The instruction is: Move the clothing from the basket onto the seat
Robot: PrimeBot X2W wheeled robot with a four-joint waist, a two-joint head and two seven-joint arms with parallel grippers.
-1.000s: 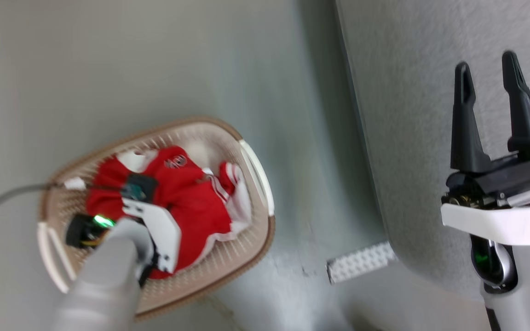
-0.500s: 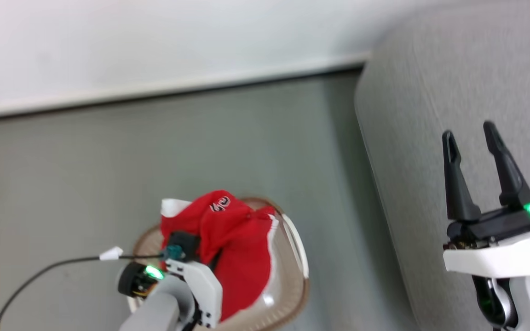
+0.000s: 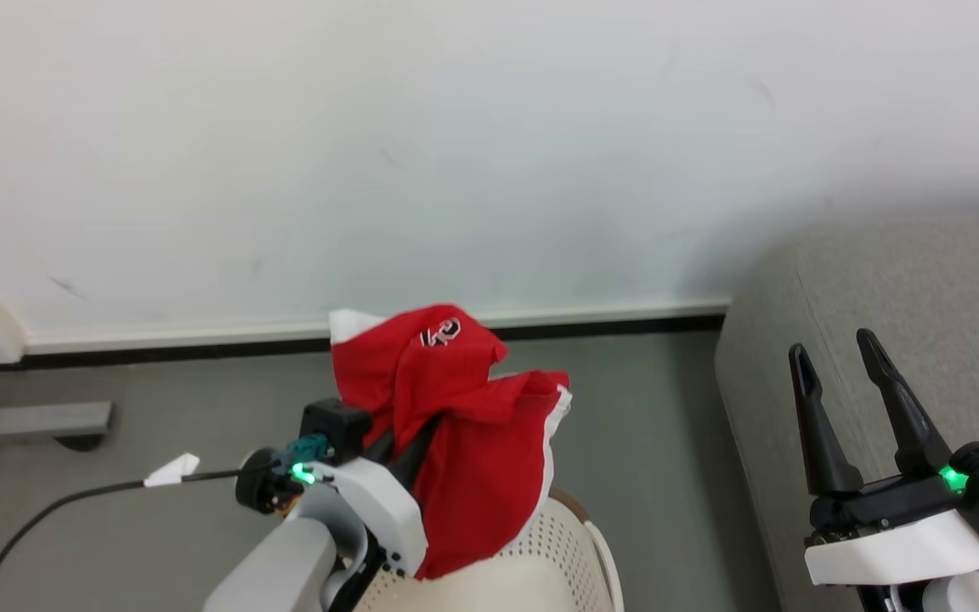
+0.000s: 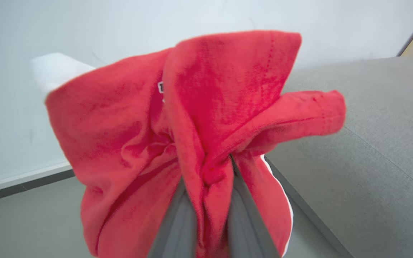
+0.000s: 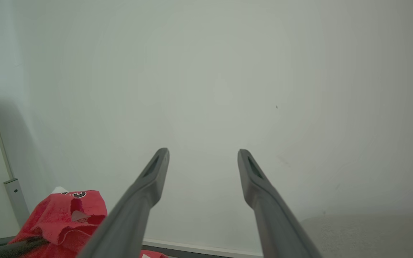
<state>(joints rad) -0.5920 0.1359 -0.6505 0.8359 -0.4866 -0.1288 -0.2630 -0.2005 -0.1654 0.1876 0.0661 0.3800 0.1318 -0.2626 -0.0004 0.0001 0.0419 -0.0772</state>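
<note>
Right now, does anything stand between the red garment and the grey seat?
Nothing visible. The left gripper holds the clothing over the basket; the seat lies to its right, and the open right gripper hovers by the seat's near edge.

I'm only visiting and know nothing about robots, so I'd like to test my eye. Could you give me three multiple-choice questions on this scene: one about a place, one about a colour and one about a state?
1. Where is the clothing relative to the basket?
A lying flat inside it
B held up over it
C tucked under it

2. What colour is the seat?
A grey
B blue
C brown

3. How do the right fingers stand?
A shut on the clothing
B shut on a basket handle
C spread apart, empty

Answers:
1 B: the left fingers pinch a bunch of it in the air, with the basket below.
2 A: its woven cover is plainly grey.
3 C: bare wall shows between them.
</note>
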